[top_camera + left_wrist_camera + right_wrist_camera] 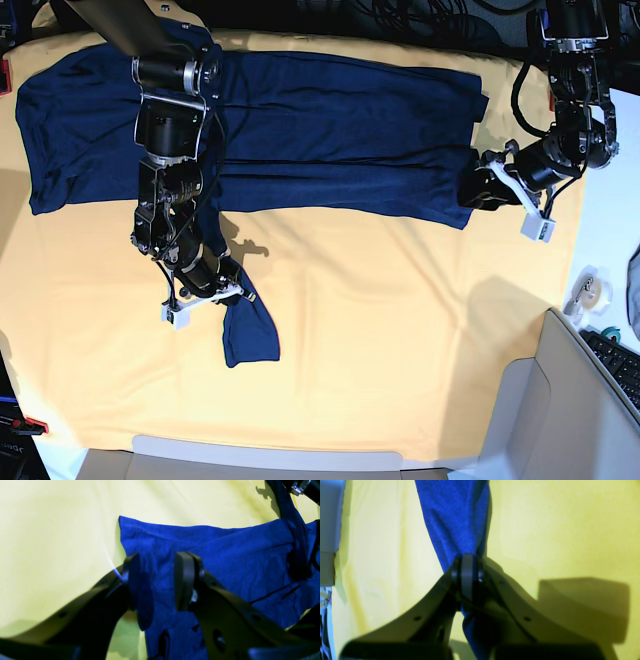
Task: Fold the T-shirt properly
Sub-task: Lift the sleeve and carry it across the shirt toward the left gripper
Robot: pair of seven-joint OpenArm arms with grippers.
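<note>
The dark navy T-shirt (330, 130) lies spread flat across the far half of the table. One long sleeve (250, 335) trails toward the front left. My right gripper (232, 290) is shut on that sleeve, and in the right wrist view the blue fabric (455, 517) runs up out of the closed fingers (467, 572). My left gripper (468, 190) sits at the shirt's right edge. In the left wrist view its jaws stand apart (160, 580) over the wrinkled blue fabric (237, 555), not pinching it.
A yellow-orange cloth (400, 330) covers the table under the shirt. A tape roll (585, 292) and a keyboard (620, 365) lie on the white surface at the right. A grey box (530, 410) stands at the front right corner. Cables hang at the back.
</note>
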